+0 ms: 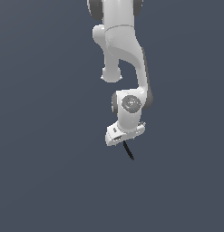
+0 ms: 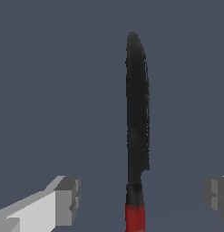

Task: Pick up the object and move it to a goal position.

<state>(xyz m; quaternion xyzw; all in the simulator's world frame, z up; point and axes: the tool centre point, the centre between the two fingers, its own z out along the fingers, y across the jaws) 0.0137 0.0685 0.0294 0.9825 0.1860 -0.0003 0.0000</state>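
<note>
Approach step, as I judge it. Arm low over worktop (image 1: 45, 181). Fingers (image 2: 68, 199) spread wide, released, holding nothing, touching nothing. Knife (image 2: 137, 113) lies between them, near midway, clear gap each side; red handle (image 2: 134, 217) toward wrist, black blade pointing away. Worktop edges not visible. Next: descend straight, stay centred, close on handle.

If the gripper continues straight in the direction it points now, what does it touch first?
Most likely the knife: it lies between the open fingers, ahead of the gripper. In the exterior view its black tip shows just beyond the gripper. Depth is unclear.
</note>
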